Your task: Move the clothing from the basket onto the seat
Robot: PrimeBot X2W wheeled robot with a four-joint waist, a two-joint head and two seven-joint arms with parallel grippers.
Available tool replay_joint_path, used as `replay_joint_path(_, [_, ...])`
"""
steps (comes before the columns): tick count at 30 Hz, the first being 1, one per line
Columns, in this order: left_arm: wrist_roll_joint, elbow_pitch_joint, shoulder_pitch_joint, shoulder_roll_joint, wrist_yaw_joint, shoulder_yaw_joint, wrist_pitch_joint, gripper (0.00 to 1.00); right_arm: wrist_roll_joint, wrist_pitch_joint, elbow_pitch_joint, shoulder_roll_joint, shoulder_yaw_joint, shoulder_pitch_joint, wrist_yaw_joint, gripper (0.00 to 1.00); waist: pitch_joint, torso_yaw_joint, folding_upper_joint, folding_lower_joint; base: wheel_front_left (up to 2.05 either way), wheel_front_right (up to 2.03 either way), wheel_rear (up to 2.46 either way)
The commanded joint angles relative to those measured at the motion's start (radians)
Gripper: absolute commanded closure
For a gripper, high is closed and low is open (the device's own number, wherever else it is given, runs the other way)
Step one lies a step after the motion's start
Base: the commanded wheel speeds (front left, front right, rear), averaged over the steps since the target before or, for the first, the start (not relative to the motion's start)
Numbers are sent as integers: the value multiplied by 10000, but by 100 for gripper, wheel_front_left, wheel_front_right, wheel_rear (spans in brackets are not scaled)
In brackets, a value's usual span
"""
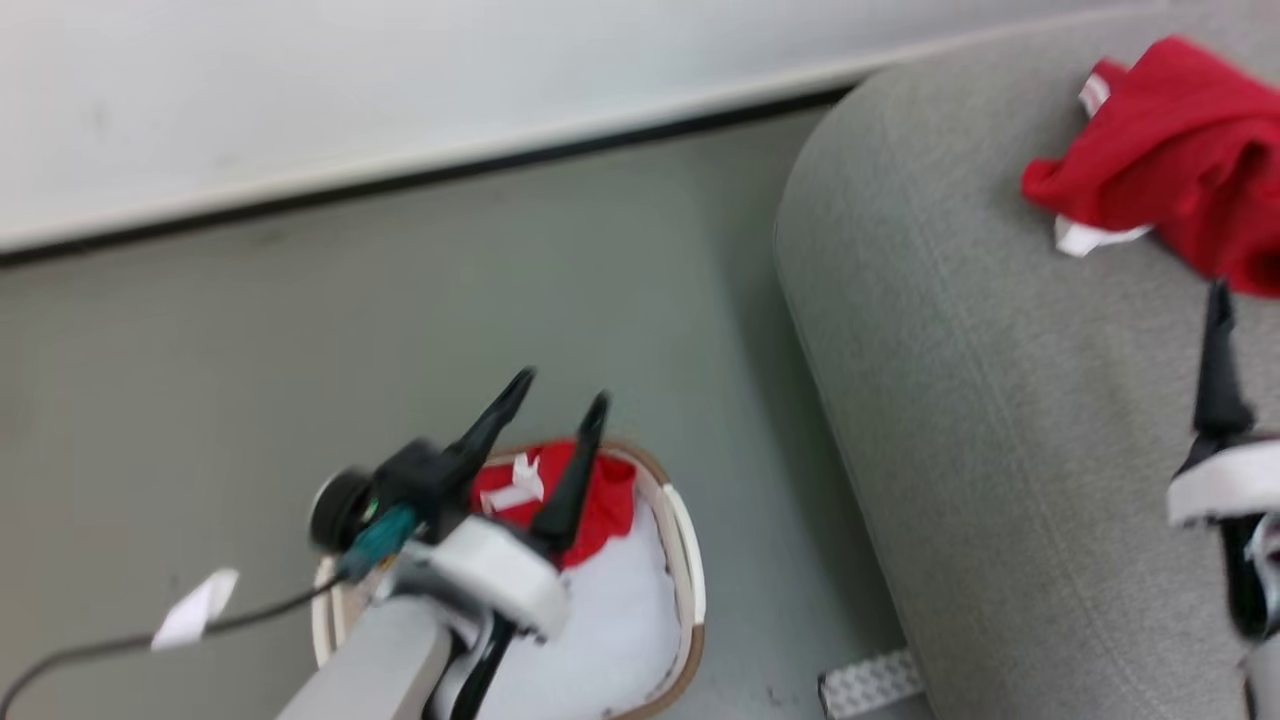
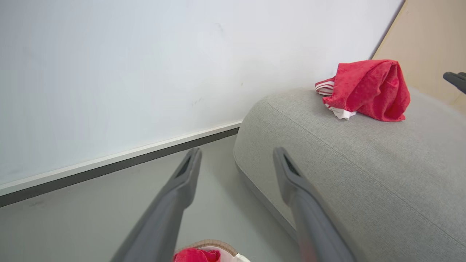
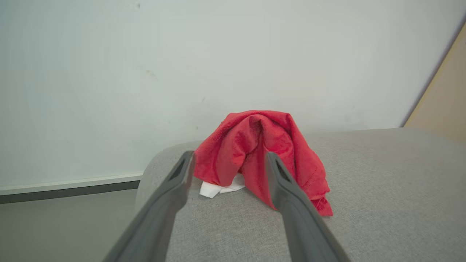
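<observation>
The cream basket (image 1: 688,560) stands on the floor at the lower middle, its white liner showing. One red garment with white trim (image 1: 605,505) lies at the basket's far end. My left gripper (image 1: 562,388) hovers above it, open and holding nothing; the left wrist view shows its fingers (image 2: 184,182) spread, with the basket rim (image 2: 214,243) below. A second red garment (image 1: 1170,150) lies crumpled on the grey sofa (image 1: 950,350). My right gripper (image 1: 1220,330) is over the sofa just short of that garment (image 3: 262,145), open (image 3: 229,156) and apart from it.
A white wall with a dark baseboard (image 1: 400,180) runs behind the grey floor. A cable with a white tag (image 1: 195,608) trails at the lower left. A patterned white strip (image 1: 870,685) lies on the floor by the sofa's base. A tan panel (image 2: 433,36) stands behind the sofa.
</observation>
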Motion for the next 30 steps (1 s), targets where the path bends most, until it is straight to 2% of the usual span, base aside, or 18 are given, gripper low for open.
replay_joint_path(1, [-164, -41, 491, 116, 168, 180, -155, 0, -141, 6, -398, 154, 77, 591, -23, 0, -821, 145, 1, 1, 0, 0, 0])
replay_joint_path(7, [-402, -417, 2081, 43, 606, 1185, -309, 0, -608, 5, -1542, 688, 515, 2189, -23, 0, -1871, 600, 1, 1, 0, 0, 0])
replay_joint_path(12, [-18, -1101, 3507, -310, 683, 2271, -301, 0, -640, 6, -1969, 1008, 790, 3126, -21, 0, -2625, 1047, 1, 1, 0, 0, 0])
replay_joint_path(21, [735, -1574, 5262, -1019, 257, 3992, -304, 0, -650, 6, -2035, 1236, 1157, 4126, -22, 0, -3375, 1754, 1, 1, 0, 0, 0])
replay_joint_path(30, [1340, -1646, 5640, -1439, -304, 4771, -304, 0, -442, 5, -2037, 1304, 1594, 4399, -22, 0, -3525, 2014, 1, 1, 0, 0, 0])
